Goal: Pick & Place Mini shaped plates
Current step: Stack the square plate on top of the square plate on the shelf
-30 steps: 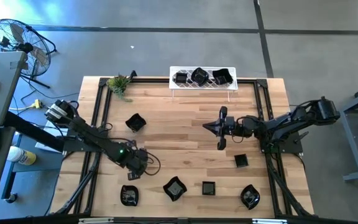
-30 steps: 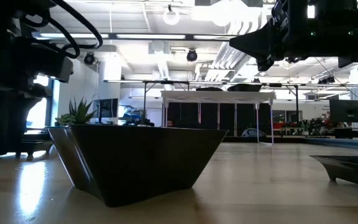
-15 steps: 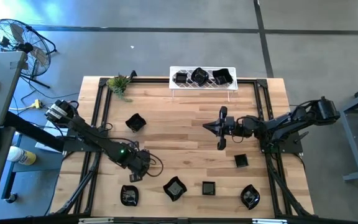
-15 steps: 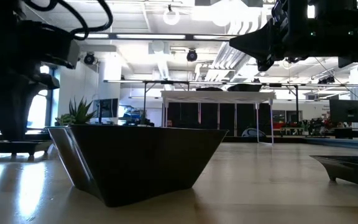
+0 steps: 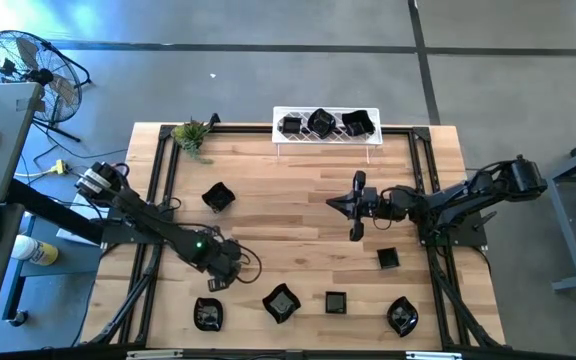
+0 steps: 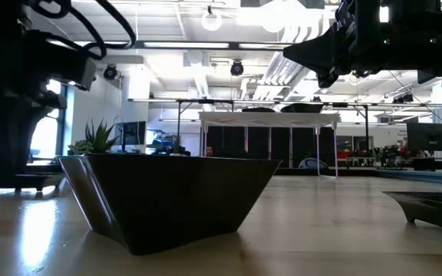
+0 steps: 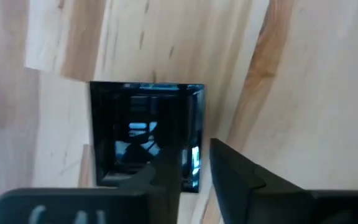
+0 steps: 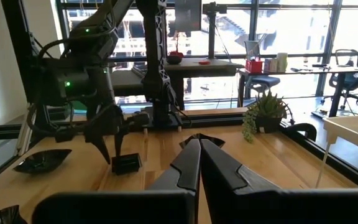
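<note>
A square glossy black mini plate (image 7: 138,134) lies flat on the wooden table, near its left front. My left gripper (image 5: 214,276) points down over it, open. One finger (image 7: 166,183) is inside the plate and the other (image 7: 235,177) outside one side wall (image 7: 197,158). My right gripper (image 5: 356,206) hangs level over the table's right middle, shut (image 8: 199,149) and holding nothing. Other mini plates lie loose along the near edge (image 5: 281,303) and at the left middle (image 5: 218,196). Three more sit on the white rack (image 5: 298,137). My left gripper comes from above, its fingers on either side of the square plate's side wall (image 7: 197,158). A strip of wood shows between that wall and the outer finger. Whether the inner finger touches the plate, I cannot tell. The plate's base stays on the table (image 8: 127,167).
A green plant (image 5: 192,135) stands at the far left corner. More plates lie at the near edge (image 5: 208,315) (image 5: 336,301) (image 5: 402,315) and right of centre (image 5: 388,258). Black frame rails (image 5: 158,200) run along the table's sides.
In the low view the square plate under my left gripper has stayed in place and still lies on the wood. The left gripper has shifted slightly. My right gripper has kept still.
</note>
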Controlling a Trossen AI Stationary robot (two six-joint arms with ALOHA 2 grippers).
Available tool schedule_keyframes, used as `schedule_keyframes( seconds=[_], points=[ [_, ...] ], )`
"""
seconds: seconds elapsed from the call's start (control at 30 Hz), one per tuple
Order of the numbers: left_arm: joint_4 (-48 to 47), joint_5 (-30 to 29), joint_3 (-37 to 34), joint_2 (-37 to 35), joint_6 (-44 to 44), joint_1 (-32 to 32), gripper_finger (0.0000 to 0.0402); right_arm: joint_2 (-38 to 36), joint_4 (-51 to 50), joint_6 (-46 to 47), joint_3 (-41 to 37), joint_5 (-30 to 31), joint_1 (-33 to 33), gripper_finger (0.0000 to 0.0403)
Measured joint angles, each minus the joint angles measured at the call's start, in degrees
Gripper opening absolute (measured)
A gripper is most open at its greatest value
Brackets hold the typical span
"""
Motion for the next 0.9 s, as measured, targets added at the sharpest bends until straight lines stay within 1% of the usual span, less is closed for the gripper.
schedule_keyframes(
  seconds=[0.1, 0.3, 0.43, 0.7, 0.83, 0.9],
  points=[
    [0.1, 0.6, 0.0, 1.6, 0.0, 0.0, 0.0099, 0.0, 0.0, 0.0, 0.0, 0.0, 0.0, 0.0002],
    [0.3, -0.2, 0.0, 2.9, 0.0, 0.0, 0.0100, 0.0, 0.0, 0.0, 0.0, 0.0, 0.0, 0.0006],
    [0.1, -0.8, 0.0, 2.9, -0.2, 0.0, 0.0076, 0.0, 0.0, 0.0, 0.0, 0.0, 0.0, 0.0002],
    [-2.5, -0.4, 2.5, 2.9, 0.6, 0.0, 0.0007, 0.0, 0.0, -0.1, 0.0, 0.0, 0.0, 0.0008],
    [-6.0, -0.8, 4.9, 2.9, 2.2, 0.0, 0.0008, 0.0, 0.0, -0.1, 0.0, 0.0, 0.0, 0.0003],
    [-9.1, -2.0, 6.4, 2.9, 3.6, 0.0, 0.0008, 0.0, 0.0, 0.0, 0.0, 0.0, 0.0, 0.0002]
  ],
)
